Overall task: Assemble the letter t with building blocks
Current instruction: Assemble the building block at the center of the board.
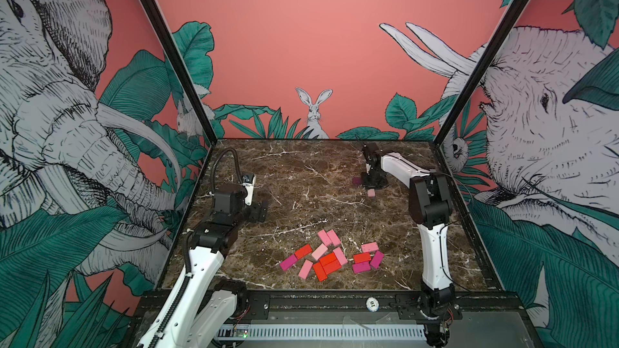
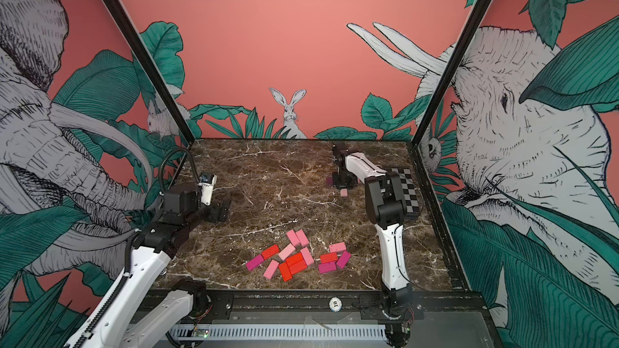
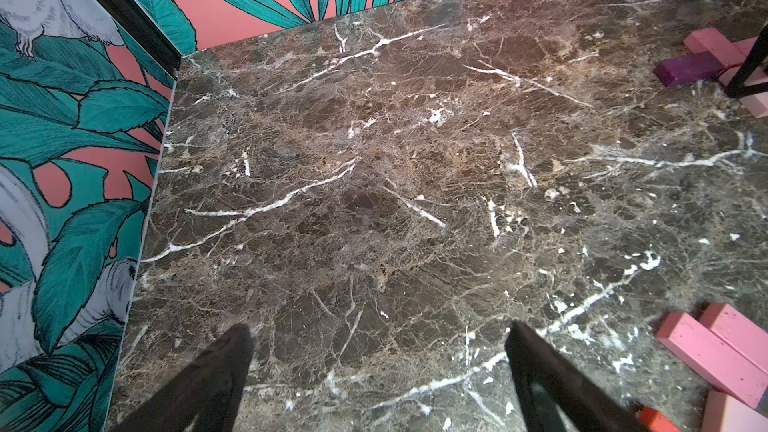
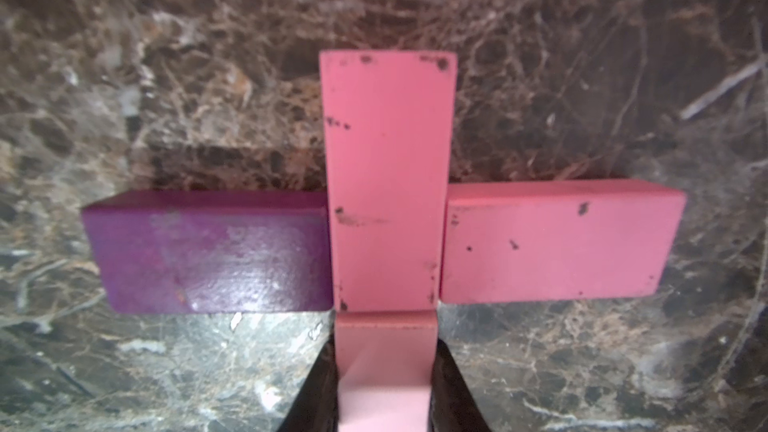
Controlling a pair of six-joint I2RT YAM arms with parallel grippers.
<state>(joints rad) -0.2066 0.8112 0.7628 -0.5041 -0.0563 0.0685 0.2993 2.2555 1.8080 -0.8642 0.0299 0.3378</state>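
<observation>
- The right claw [image 4: 384, 351] pinches a light pink block [image 4: 384, 384] towards the back of the table [image 1: 301, 169], a little right of centre. The block's end butts against a middle pink block [image 4: 386, 180], which sits between a purple block [image 4: 208, 251] and a side pink block [image 4: 557, 243].
- The left claw [image 3: 378, 326] is spread wide over the marble on the left and touches nothing.
- The loose blocks [image 1: 330, 259] lie clustered near the front centre.

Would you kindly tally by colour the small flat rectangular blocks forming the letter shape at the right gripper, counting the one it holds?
dark purple flat rectangular block: 1
pink flat rectangular blocks: 3, one of them clamped in the right gripper
Total: 4
</observation>
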